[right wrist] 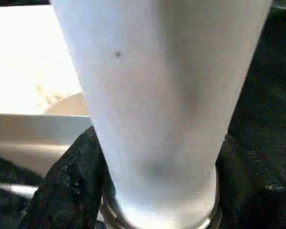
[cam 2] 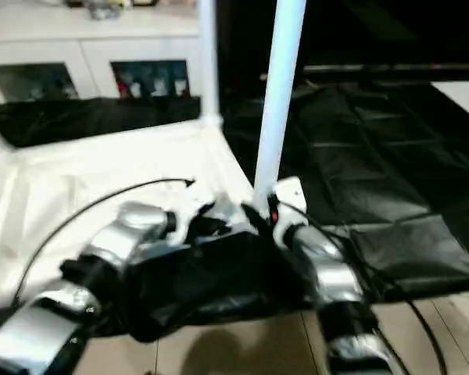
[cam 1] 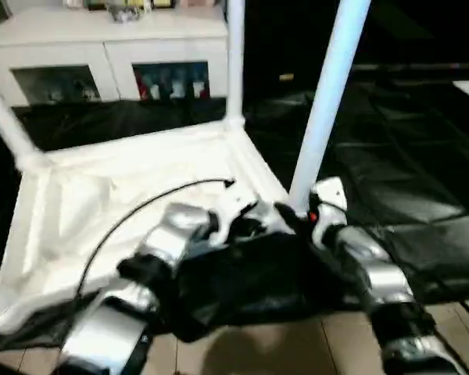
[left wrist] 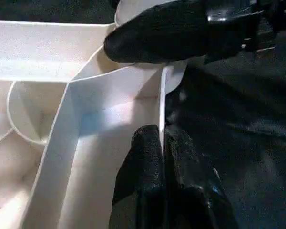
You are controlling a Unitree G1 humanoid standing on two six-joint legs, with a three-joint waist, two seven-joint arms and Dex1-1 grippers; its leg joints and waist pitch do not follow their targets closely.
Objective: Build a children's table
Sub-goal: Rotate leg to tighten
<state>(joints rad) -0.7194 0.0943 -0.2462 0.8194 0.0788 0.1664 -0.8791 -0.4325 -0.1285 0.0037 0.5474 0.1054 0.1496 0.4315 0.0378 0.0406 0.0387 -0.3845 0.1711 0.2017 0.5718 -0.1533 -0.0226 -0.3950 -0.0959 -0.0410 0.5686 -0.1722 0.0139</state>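
Here, upright leg (right wrist: 152, 109) clamped between right end effector (right wrist: 157, 191) fingers, left end effector (left wrist: 163, 167) apparently pinching tabletop (cam 1: 141, 187) rim.

My two forearms are silver metal shells with rounded segments, joined by black bands at the wrists. My left arm (cam 1: 152, 258) carries a thin black cable that arcs up and over it. My right arm (cam 1: 371, 273) has a white housing near its wrist with a small red mark. My fingers (left wrist: 150, 157) are black, with a rough, grainy, padded surface.
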